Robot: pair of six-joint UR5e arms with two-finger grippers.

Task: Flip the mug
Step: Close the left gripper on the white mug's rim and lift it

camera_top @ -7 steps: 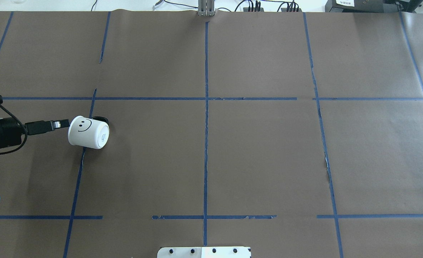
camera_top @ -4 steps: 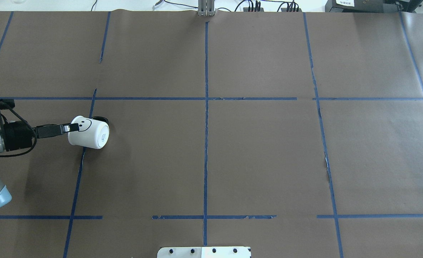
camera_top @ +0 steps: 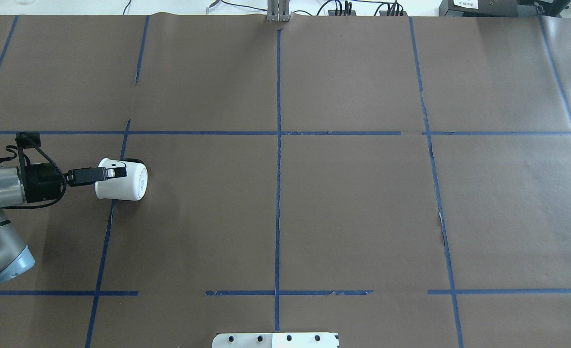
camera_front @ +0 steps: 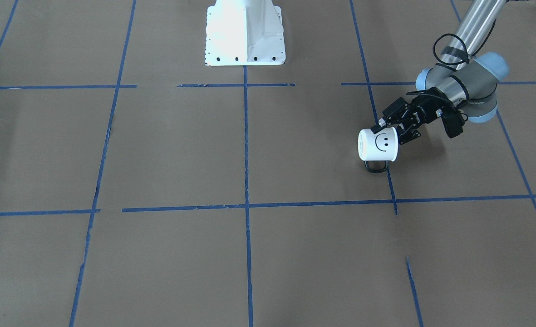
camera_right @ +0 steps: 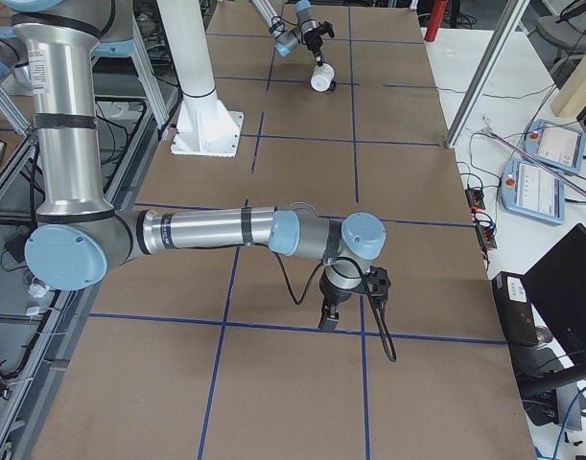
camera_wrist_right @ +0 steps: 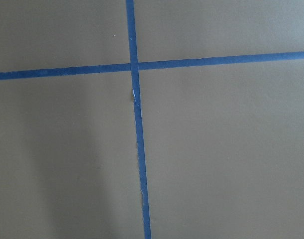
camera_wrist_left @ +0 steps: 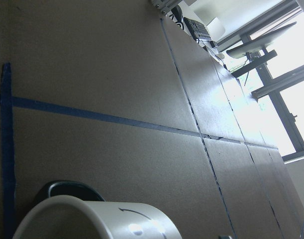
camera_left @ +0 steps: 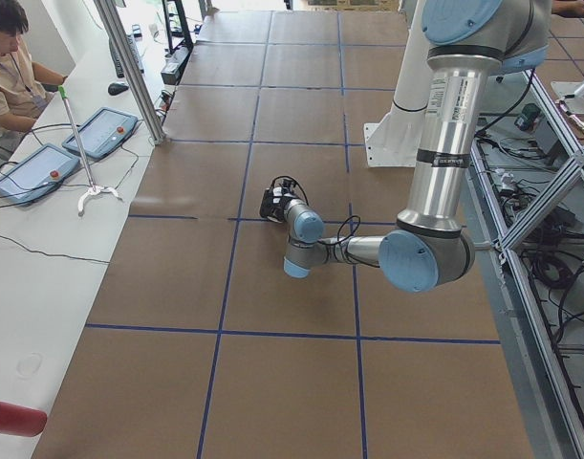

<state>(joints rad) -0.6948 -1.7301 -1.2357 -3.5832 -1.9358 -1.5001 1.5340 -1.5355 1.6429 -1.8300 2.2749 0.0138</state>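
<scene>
The white mug [camera_top: 125, 187] lies on its side on the brown paper at the table's left, its base pointing toward the table's middle. The smiley face shows in the front-facing view [camera_front: 382, 143], with the black handle [camera_front: 376, 167] against the table. My left gripper [camera_top: 113, 172] is open at the mug's mouth end. One finger lies over the mug's upper wall and the other sits at the rim [camera_front: 404, 138]. The left wrist view shows the mug's wall [camera_wrist_left: 92, 219] close below the camera. My right gripper [camera_right: 328, 318] hangs low over the paper far from the mug; I cannot tell whether it is open or shut.
Blue tape lines [camera_top: 278, 159] divide the brown paper into squares. The robot's white base plate [camera_top: 275, 340] stands at the near edge. An operator [camera_left: 10, 67] and two tablets [camera_left: 100, 129] are at the far side table.
My left gripper has moved right, from just short of the mug's mouth to over its upper wall, covering the smiley face from above. The mug has stayed in place.
</scene>
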